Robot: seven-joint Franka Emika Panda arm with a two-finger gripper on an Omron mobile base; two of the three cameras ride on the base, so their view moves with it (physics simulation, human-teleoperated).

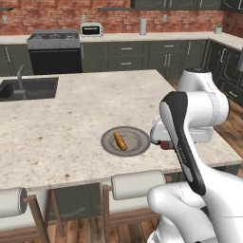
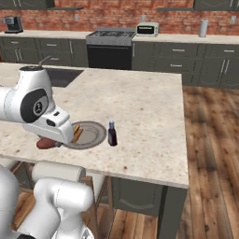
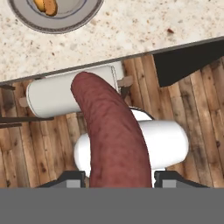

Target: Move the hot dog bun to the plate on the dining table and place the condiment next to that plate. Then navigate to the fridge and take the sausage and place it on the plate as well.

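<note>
Sausage (image 3: 111, 140) is clamped in the tool (image 3: 118, 177), hanging just off the bench (image 1: 71, 104) edge, near the plate (image 2: 95, 136). On that plate the bun (image 1: 120, 141) already lies; just right of it stands the condiment (image 2: 112, 133). One step left: lay the sausage on the plate.

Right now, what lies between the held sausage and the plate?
Bare counter and its edge; hand view shows nothing else between sausage and plate.
</note>
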